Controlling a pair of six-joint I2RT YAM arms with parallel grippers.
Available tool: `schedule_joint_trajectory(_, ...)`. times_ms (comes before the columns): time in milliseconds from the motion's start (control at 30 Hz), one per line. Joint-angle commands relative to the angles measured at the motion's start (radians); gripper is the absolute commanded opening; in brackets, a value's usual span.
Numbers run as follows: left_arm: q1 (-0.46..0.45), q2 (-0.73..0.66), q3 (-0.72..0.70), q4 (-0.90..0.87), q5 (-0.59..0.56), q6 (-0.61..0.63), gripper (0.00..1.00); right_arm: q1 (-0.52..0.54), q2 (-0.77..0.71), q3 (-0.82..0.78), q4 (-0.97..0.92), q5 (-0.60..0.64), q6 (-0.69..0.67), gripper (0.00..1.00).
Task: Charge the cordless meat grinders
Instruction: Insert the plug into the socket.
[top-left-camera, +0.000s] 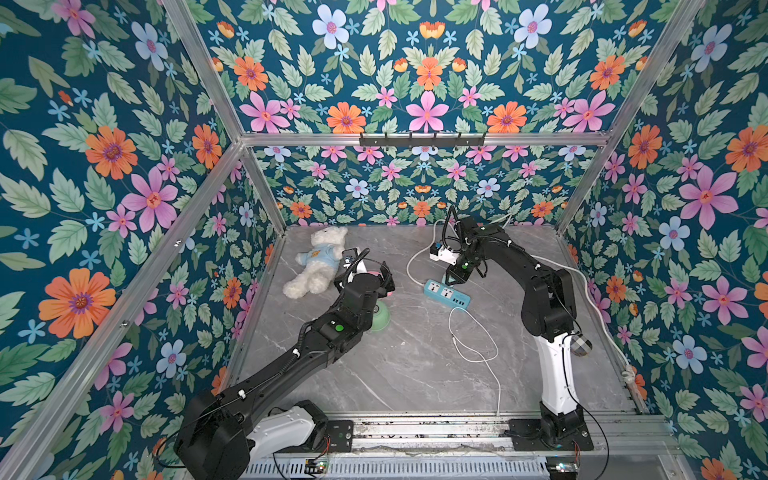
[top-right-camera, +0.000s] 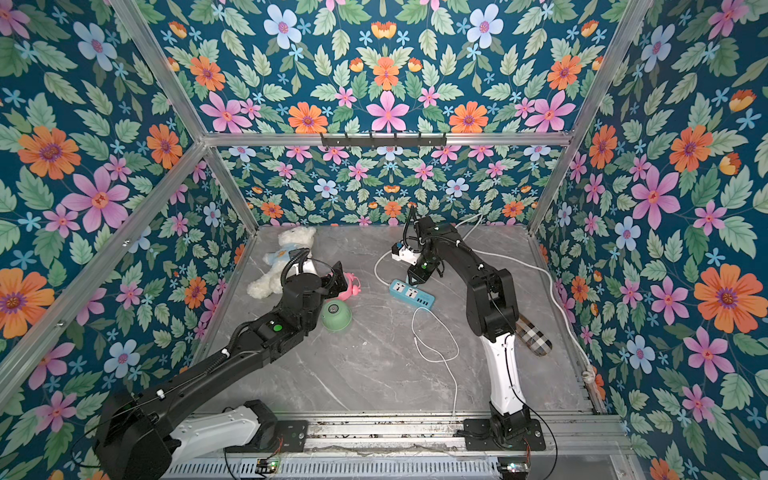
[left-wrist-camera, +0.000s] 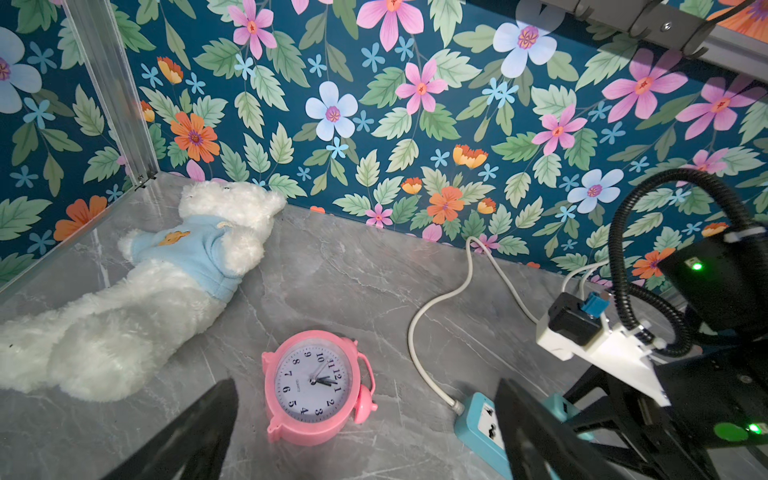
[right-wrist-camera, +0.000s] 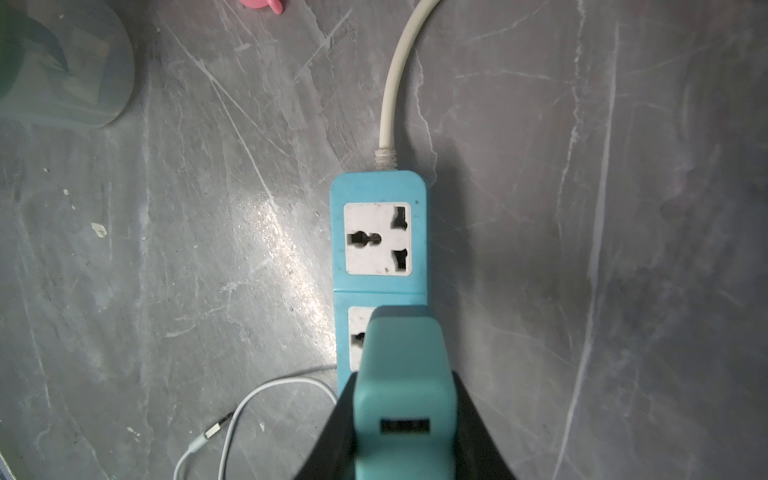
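The mint-green cordless meat grinder stands on the grey table beside my left forearm, and its edge shows blurred in the right wrist view. My left gripper is open, fingers wide apart above a pink alarm clock, holding nothing. My right gripper is shut on a teal plug adapter. It holds the adapter over the second socket of the blue power strip. A loose white charging cable lies in loops by the strip, its connector free on the table.
A pink alarm clock lies face up just beyond the grinder. A white plush bear in a blue shirt lies at the back left. The strip's white cord runs to the back wall. A plaid object lies behind the right arm.
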Motion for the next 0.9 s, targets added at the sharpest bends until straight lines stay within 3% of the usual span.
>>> schedule_joint_trajectory(0,0.003,-0.013,0.001,-0.022,-0.033,-0.006,0.99,0.002,0.002,-0.012,0.003,-0.027,-0.033,0.00)
schedule_joint_trajectory(867,0.015,-0.033,-0.011,-0.024,-0.050,-0.003,0.99,-0.001,-0.022,-0.072,0.028,0.036,-0.073,0.00)
